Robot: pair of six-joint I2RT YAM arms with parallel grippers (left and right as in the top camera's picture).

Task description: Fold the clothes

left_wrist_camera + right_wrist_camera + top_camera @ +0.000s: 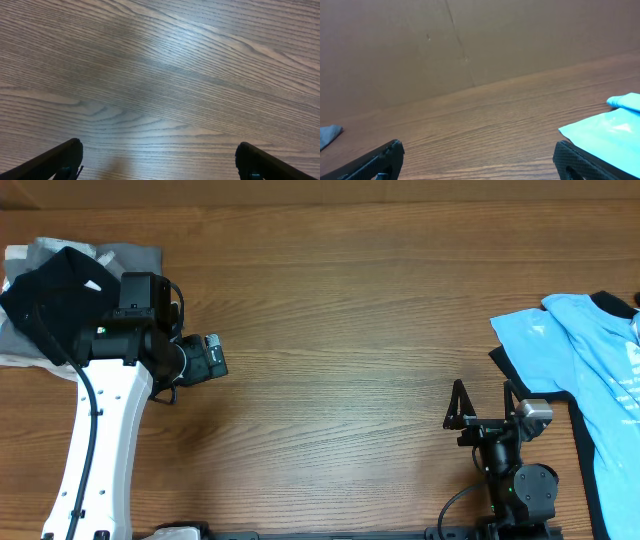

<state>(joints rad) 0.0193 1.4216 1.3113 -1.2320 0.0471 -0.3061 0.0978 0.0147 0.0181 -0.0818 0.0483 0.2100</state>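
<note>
At the surface's [330, 290] far left corner the black shirt [60, 295] sits bunched on grey cloth [140, 258], with no clear long axis; only the overhead view shows it. The left fingers [57, 159] are spread over bare wood. The right fingers [458, 405] are spread and empty. The light blue shirt [590, 370] lies along the right edge, lengthwise far-to-near, with its black collar farthest. The right wrist view catches one corner of it.

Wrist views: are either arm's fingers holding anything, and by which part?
Nothing held. Left fingers open over the table; right fingers open too, nothing between them, light blue shirt lying off to their right.
</note>
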